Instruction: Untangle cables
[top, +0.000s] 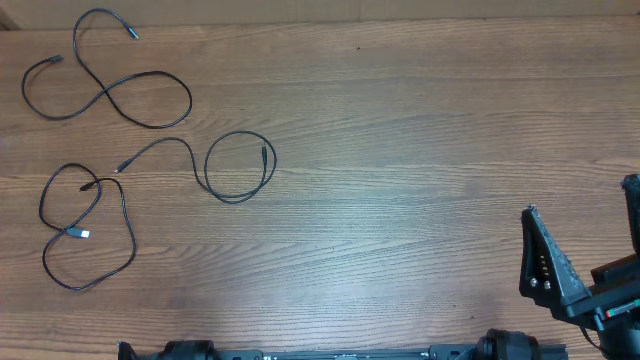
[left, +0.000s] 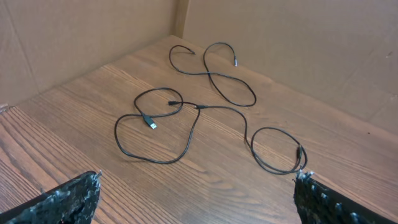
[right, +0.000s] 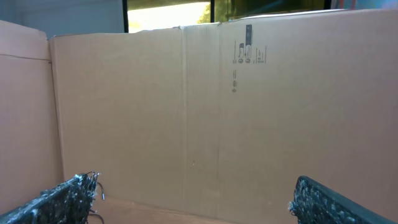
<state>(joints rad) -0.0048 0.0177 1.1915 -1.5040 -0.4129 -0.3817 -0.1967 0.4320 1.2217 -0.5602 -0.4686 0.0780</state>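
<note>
wood-grain surface (top: 420, 150), cardboard wall (right: 186, 112) behind. three black cables lie on the left side, none held: figure-eight cable (top: 108, 92) farthest back, looped cable (top: 207, 170) in the middle, pale-plug cable (top: 133, 245) nearest (plug ends of these two sit close; touching or not, cannot tell). left jaws wide, empty, high up and well short of the cables. right jaws wide, empty, facing the cardboard wall.
</note>
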